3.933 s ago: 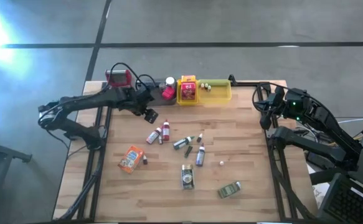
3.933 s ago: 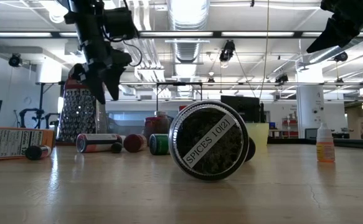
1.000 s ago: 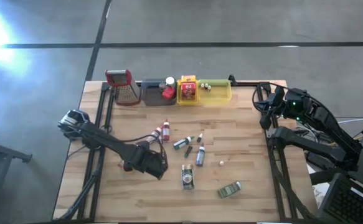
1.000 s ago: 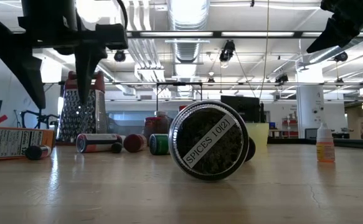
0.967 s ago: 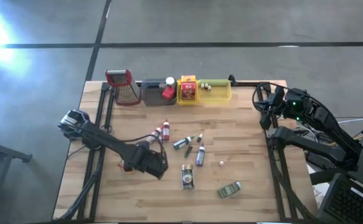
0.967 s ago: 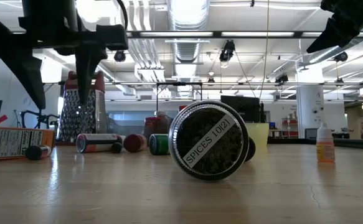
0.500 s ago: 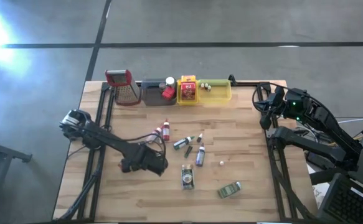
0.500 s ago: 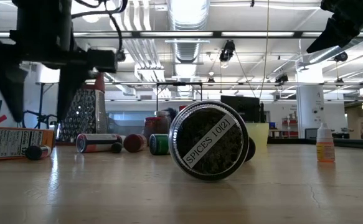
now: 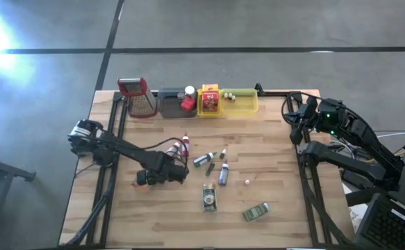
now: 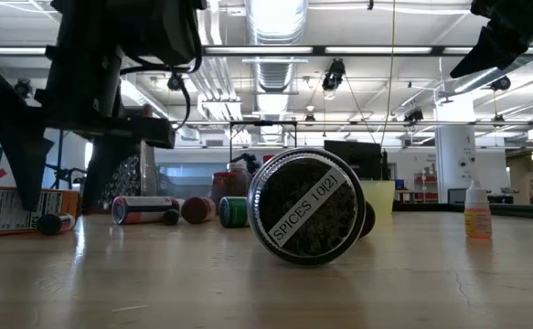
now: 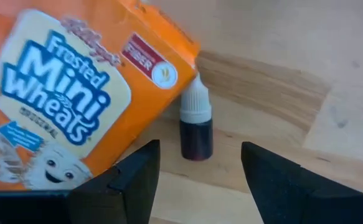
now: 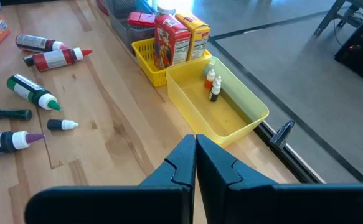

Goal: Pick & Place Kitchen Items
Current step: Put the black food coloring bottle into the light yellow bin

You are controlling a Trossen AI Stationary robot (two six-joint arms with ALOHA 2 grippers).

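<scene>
Here the left gripper (image 11: 197,177) hangs low over the desk (image 9: 271,167), its jaws apart, just above the orange Mini-Wheats box (image 11: 75,99) and the small dark dropper bottle (image 11: 195,124) that lies touching the box's corner. Beyond that box, toward the middle of the desk, lie the loose bottles (image 9: 202,160), a round spice jar (image 10: 307,206) marked SPICES and a small tin (image 9: 256,211). Well apart from the box, the right gripper (image 12: 195,163) waits at the desk's right edge, jaws pressed together, near the yellow tray (image 12: 221,115)
</scene>
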